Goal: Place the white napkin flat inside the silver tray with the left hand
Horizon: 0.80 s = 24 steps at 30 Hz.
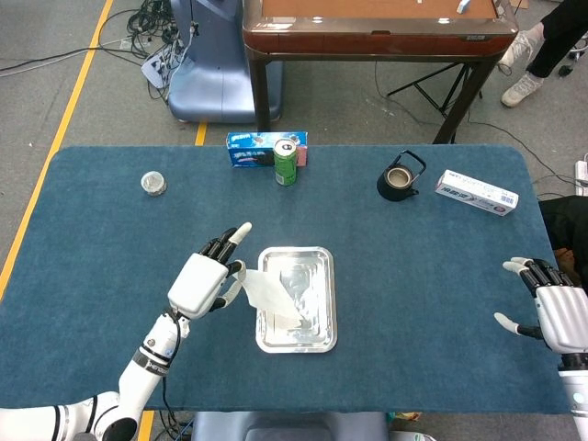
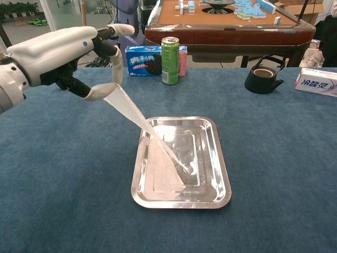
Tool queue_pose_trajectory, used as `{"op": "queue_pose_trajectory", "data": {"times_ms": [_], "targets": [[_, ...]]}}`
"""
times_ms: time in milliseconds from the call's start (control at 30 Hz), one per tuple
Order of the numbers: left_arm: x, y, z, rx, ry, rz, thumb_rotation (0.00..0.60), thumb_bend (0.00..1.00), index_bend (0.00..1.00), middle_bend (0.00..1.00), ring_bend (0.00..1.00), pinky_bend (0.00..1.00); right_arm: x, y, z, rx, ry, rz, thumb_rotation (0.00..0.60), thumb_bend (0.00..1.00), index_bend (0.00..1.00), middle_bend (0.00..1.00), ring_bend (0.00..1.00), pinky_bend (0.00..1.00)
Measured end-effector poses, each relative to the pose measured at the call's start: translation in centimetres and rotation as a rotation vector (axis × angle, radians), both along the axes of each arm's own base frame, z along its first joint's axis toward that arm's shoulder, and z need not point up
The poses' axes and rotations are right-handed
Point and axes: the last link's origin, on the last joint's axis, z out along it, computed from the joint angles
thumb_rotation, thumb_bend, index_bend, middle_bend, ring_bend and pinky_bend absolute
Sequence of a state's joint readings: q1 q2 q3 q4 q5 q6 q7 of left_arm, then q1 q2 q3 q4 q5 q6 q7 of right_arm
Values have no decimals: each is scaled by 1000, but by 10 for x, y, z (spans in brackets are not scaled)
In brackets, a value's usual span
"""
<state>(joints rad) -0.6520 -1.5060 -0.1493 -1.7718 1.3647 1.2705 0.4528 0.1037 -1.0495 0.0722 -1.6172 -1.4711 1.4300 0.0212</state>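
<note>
left hand (image 2: 63, 55) pinching napkin (image 2: 158, 153) corner at tray's (image 2: 221, 158) 10 o'clock | far end hanging over tray, not flat | right hand (image 1: 556, 312) idle, fingers spread, empty

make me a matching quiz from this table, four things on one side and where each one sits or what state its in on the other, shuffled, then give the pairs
Things:
1. white napkin
2. green can
3. black teapot
4. right hand

Places or states:
A. at the table's right edge, fingers spread, holding nothing
B. far side of the table, right of the tray
C. pinched by the left hand, lower end hanging over the silver tray
D. standing upright in front of the blue cookie box

Pairs: 1-C, 2-D, 3-B, 4-A
</note>
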Motion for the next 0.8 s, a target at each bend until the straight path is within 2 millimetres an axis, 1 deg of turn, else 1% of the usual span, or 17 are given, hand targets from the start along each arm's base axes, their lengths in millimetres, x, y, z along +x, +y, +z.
{"op": "queue_pose_trajectory", "data": {"times_ms": [167, 300, 533, 800], "targets": [[-3, -13, 0, 27, 66, 26, 600, 546, 618, 0, 0, 195, 1, 1, 0, 7, 4, 2, 600, 69, 261, 243, 168, 265], [-6, -22, 1, 40, 93, 90, 600, 548, 620, 0, 0, 196, 1, 2, 1, 5, 5, 0, 600, 69, 261, 243, 168, 265], [-15, -26, 2, 20, 105, 196, 600, 551, 621, 0, 0, 200, 0, 3, 7, -22, -1, -9, 600, 69, 261, 243, 167, 264], [-20, -35, -2, -14, 113, 202, 600, 551, 622, 0, 0, 199, -2, 5, 17, -57, -17, -14, 600, 70, 261, 243, 168, 265]]}}
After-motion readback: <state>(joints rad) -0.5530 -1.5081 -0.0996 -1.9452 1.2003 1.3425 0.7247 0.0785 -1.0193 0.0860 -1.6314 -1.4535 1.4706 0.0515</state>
